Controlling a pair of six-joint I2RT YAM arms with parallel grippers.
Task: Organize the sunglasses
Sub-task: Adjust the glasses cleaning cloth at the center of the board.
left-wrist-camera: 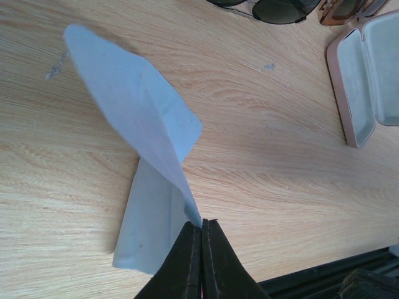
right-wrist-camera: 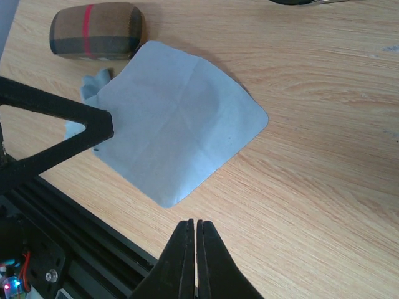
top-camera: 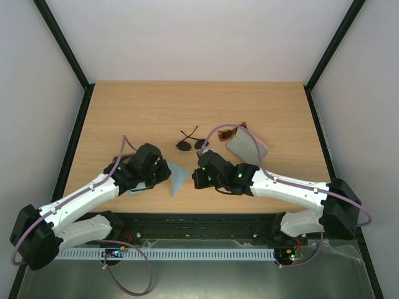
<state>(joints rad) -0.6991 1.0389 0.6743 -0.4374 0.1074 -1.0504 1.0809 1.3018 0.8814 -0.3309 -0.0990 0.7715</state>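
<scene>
The black wire-framed sunglasses (top-camera: 190, 143) lie mid-table, their dark lenses (left-wrist-camera: 280, 9) at the top edge of the left wrist view. The reddish-brown sunglasses (top-camera: 232, 132) lie just right of them, against the open pink case (top-camera: 248, 148). My left gripper (left-wrist-camera: 201, 223) is shut on a corner of a pale blue cloth (left-wrist-camera: 137, 106), lifting that edge off the wood. My right gripper (right-wrist-camera: 196, 223) is shut on nothing, well above bare wood just past the cloth's (right-wrist-camera: 181, 131) nearest corner. From above, both grippers (top-camera: 167, 172) (top-camera: 195, 179) flank the cloth (top-camera: 176, 177), near side of the sunglasses.
A brown oblong case with a red stripe (right-wrist-camera: 96, 30) lies beyond the cloth in the right wrist view. The pink case (left-wrist-camera: 368, 75) stands open with a grey lining. The black front rail (top-camera: 206, 218) runs on the near side of both grippers. Dark frame posts border the table.
</scene>
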